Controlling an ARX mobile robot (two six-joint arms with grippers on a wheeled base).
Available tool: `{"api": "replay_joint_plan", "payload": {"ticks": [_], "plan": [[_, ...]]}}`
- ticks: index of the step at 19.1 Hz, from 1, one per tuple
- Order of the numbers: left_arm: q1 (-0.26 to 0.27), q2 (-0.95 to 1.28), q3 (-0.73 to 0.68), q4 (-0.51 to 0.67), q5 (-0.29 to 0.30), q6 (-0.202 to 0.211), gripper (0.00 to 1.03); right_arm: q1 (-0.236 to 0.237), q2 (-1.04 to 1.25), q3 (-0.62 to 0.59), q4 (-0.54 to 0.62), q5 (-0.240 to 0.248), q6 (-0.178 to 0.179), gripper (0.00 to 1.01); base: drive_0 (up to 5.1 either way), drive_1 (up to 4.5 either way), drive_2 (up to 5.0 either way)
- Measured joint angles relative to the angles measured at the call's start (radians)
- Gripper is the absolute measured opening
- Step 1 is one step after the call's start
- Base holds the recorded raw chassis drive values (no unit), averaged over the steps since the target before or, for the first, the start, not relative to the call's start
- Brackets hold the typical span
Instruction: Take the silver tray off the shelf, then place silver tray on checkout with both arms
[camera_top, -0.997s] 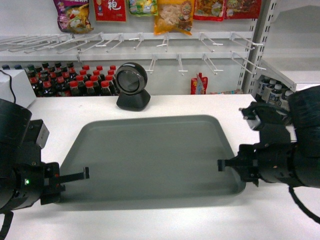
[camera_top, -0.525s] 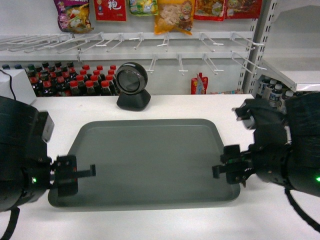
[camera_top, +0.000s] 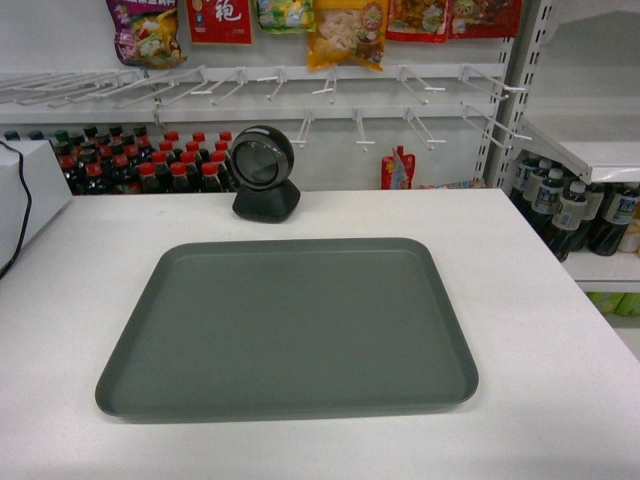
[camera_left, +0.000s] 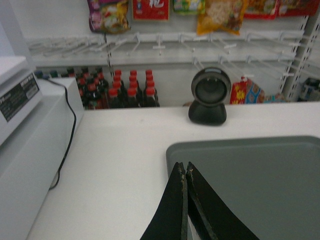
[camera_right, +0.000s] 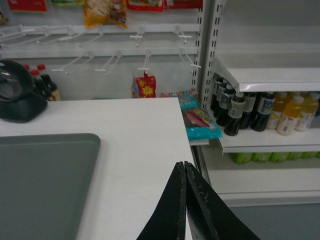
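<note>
The dark grey-green tray (camera_top: 290, 325) lies flat on the checkout (camera_top: 540, 330), just in front of the scanner (camera_top: 265, 172) and apart from it, so I judge the placing step done and the next move calls for little more than keeping my 2 arms clear. My left gripper (camera_left: 184, 172) and my right gripper (camera_right: 185, 170) each have their fingers pressed together on nothing, raised away from the tray and not touching it. The tray holds nothing.
</note>
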Motion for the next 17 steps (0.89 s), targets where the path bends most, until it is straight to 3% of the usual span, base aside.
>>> {"api": "replay_joint_plan", "payload": {"ticks": [1, 3, 4, 5, 9, 11, 17], "plan": [[0.012, -0.117, -0.01, -0.118, 0.014, 0.0, 0.01, -0.006, -0.068, -0.033, 0.0, -0.014, 0.0, 0.02, 0.0, 0.0, 0.0], [0.04, -0.271, -0.039, -0.195, 0.041, 0.0, 0.01, -0.025, -0.206, -0.086, -0.042, -0.039, 0.0, 0.02, 0.0, 0.0, 0.0], [0.095, -0.322, -0.063, -0.246, 0.095, 0.0, 0.01, -0.038, -0.266, -0.107, -0.084, -0.053, 0.0, 0.02, 0.0, 0.0, 0.0], [0.108, -0.366, -0.079, -0.285, 0.095, 0.0, 0.01, -0.092, -0.333, -0.129, -0.137, -0.102, 0.0, 0.02, 0.0, 0.0, 0.0], [0.108, -0.446, -0.09, -0.338, 0.102, 0.0, 0.01, -0.103, -0.424, -0.148, -0.207, -0.105, 0.0, 0.02, 0.0, 0.0, 0.0], [0.105, -0.563, -0.106, -0.431, 0.105, 0.0, 0.01, -0.102, -0.636, -0.149, -0.415, -0.114, 0.0, 0.02, 0.0, 0.0, 0.0], [0.105, -0.793, -0.121, -0.638, 0.105, 0.0, 0.01, -0.101, -0.901, -0.175, -0.636, -0.114, 0.0, 0.02, 0.0, 0.0, 0.0]]}}
